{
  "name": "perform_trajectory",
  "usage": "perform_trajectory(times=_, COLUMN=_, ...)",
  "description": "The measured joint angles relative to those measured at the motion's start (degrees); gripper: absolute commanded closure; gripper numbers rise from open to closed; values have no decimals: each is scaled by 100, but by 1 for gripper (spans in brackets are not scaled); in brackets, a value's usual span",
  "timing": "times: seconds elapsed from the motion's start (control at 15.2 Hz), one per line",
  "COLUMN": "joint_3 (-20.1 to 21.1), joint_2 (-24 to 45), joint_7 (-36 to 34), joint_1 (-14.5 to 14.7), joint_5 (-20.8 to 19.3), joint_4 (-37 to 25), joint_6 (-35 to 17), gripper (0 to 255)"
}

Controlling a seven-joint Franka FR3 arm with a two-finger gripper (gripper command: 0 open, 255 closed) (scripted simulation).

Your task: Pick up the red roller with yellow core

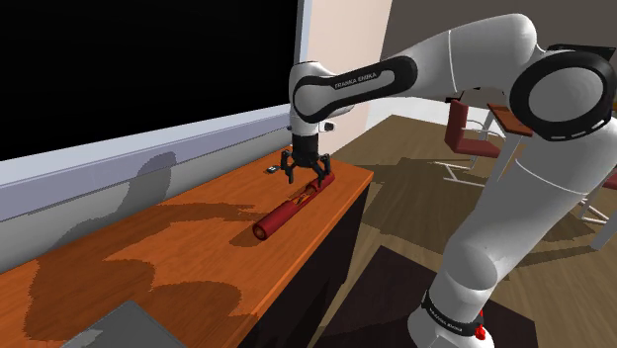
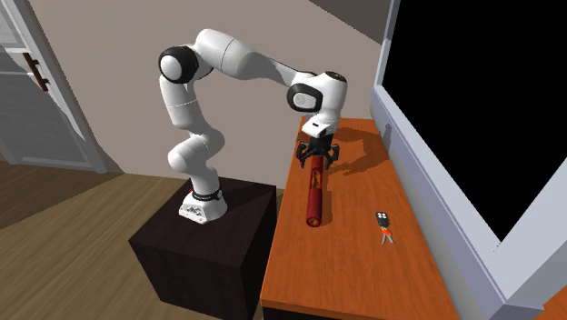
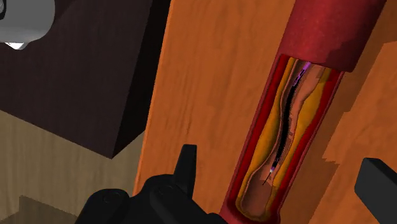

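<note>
Find the red roller (image 1: 287, 213) lying flat on the wooden bench (image 1: 148, 257), lengthwise along the edge on the stand's side and near that edge. Note the pincer (image 3: 278, 159) low over the cut-open middle stretch of it, with roller running on past it both ways. Spread wide, straddling the roller with a gap on both sides, gripping nothing. Yellow core on show along the roller's length in the wrist view, with a darker red cap beyond.

Risks, judged from here:
- Grabbing near the end instead of the middle: expect the long free part to droop or swing on lifting, maybe twisting out of the fingers (image 3: 186, 165).
- Round body, so prone to rolling. Sitting closer to one finger than the other in the wrist view, so likely to be touched on one side first and nudged sideways before the squeeze.
- Near the bench edge: given a hard enough nudge, could go over and down to the floor.
- Closing too high: pinching only the upper curve and squirting the roller out.
- Dropping too low: jamming fingertips into the bench top.

Containers: none spotted on the bench, so nothing to log inside anything. Other loose bits: small key fob (image 2: 384, 223) lying well apart from the roller, toward the window side, and a grey flat slab (image 1: 109, 326) at the bench's near end in the shoulder view. Neither in the way of the grasp.
</note>
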State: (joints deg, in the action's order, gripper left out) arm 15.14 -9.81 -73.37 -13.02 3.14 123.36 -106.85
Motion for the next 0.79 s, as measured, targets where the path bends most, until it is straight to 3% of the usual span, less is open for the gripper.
perform_trajectory(times=0.2, joint_3=22, joint_2=411, joint_7=-592, joint_1=-82, joint_5=-81, joint_4=-84, joint_6=-163, gripper=0)
perform_trajectory(times=0.59, joint_3=39, joint_2=643, joint_7=-716, joint_1=-85, joint_5=-131, joint_4=143, joint_6=-593, gripper=0)
perform_trajectory(times=0.66, joint_3=38, joint_2=655, joint_7=-717, joint_1=-87, joint_5=-134, joint_4=162, joint_6=-624, gripper=255)
perform_trajectory(times=0.79, joint_3=39, joint_2=662, joint_7=-721, joint_1=-86, joint_5=-136, joint_4=171, joint_6=-645, gripper=255)
